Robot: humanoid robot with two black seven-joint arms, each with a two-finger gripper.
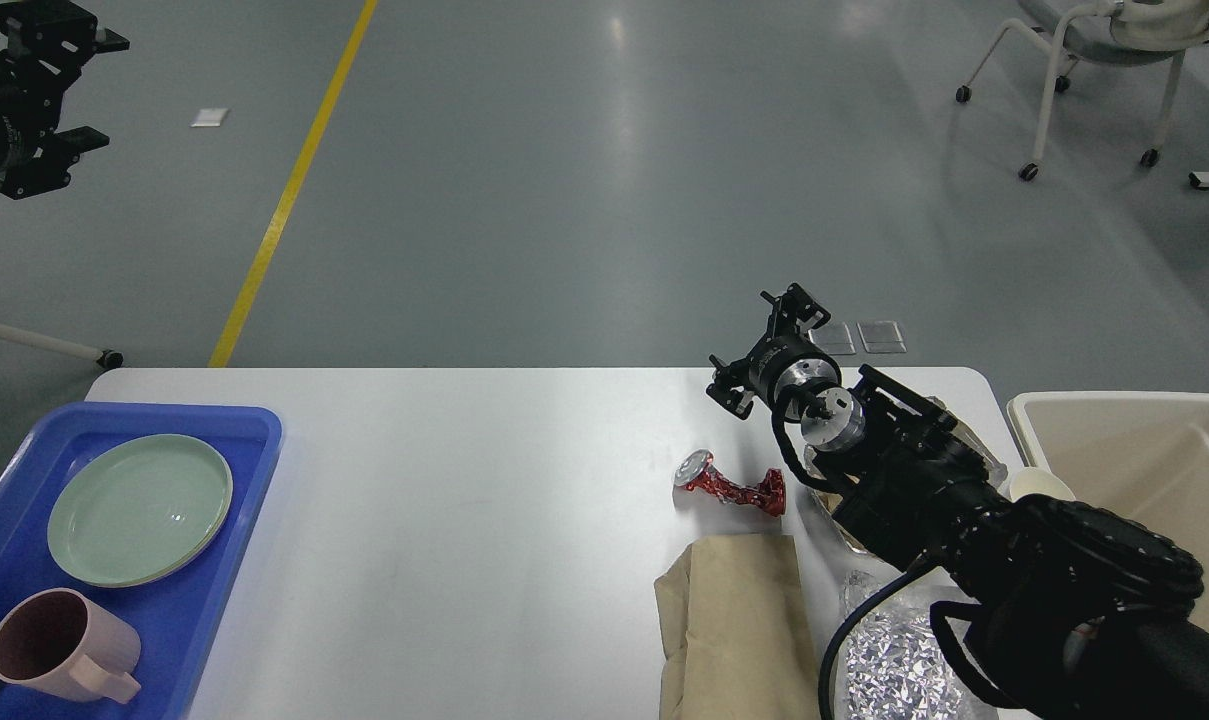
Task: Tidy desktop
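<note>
The white desktop (464,480) fills the lower middle of the head view. A crushed red can (729,487) lies on it right of centre. A brown paper bag (739,620) and crumpled foil (894,660) lie near the front right edge. My right gripper (744,335) is open and empty, hovering above the far right of the desktop, behind the can. My left gripper (99,90) is raised high at the top left, over the floor, and looks open and empty.
A blue tray (254,440) at the left holds a green plate (141,508) and a pink mug (59,645). A beige bin (1144,450) stands off the right end. A white paper cup (1039,485) peeks out behind my right arm.
</note>
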